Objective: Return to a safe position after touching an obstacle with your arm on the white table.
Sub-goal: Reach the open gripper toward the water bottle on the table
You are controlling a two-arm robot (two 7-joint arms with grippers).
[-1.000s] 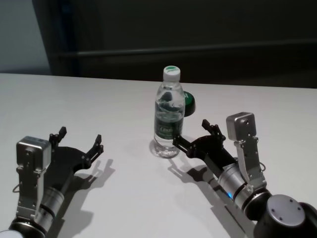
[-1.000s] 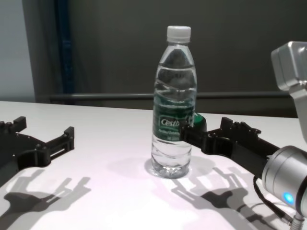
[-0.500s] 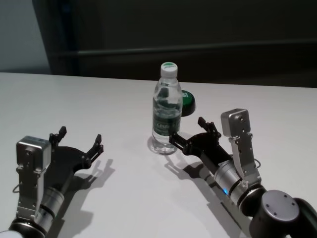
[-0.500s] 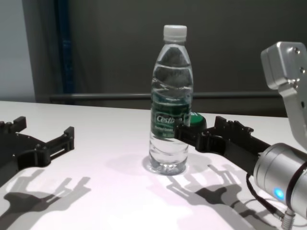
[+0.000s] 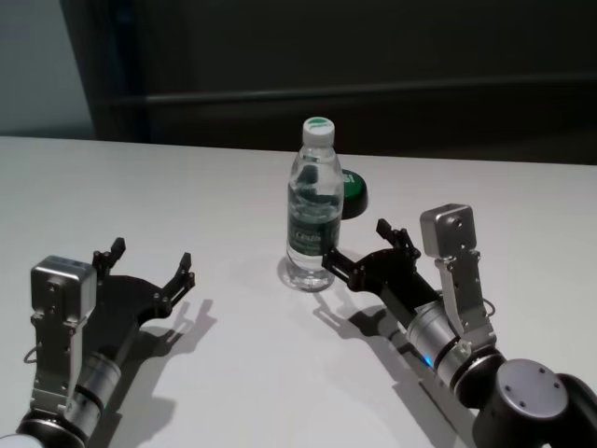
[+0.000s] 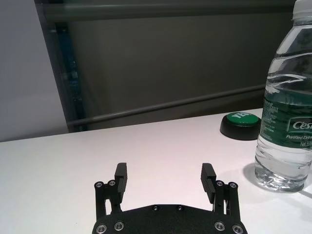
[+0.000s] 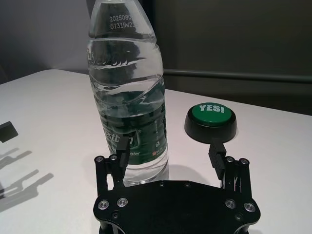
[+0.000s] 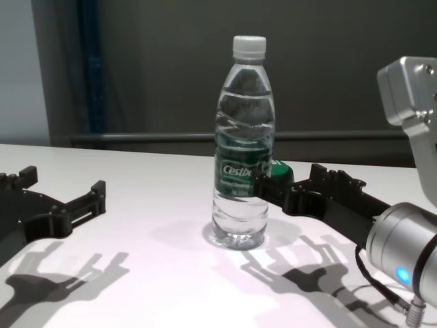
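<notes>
The clear water bottle [image 5: 311, 210] with a white cap and green label stands upright on the white table [image 5: 187, 177]. My right gripper [image 5: 356, 245] is open and empty, low over the table just right of the bottle. One fingertip [image 8: 263, 186] is at the bottle's [image 8: 242, 157] lower side; I cannot tell if it touches. In the right wrist view the bottle [image 7: 129, 97] stands just beyond that finger of the right gripper [image 7: 169, 148]. My left gripper [image 5: 152, 257] is open and empty, held still above the table at the near left.
A low black button with a green top [image 5: 353, 191] sits just behind and right of the bottle; it also shows in the right wrist view [image 7: 211, 119] and the left wrist view [image 6: 240, 125]. A dark wall runs behind the table's far edge.
The right gripper first pushed the bottle a little to the left and away, then drew back slightly to the right. The bottle stays upright. The left arm has not moved.
</notes>
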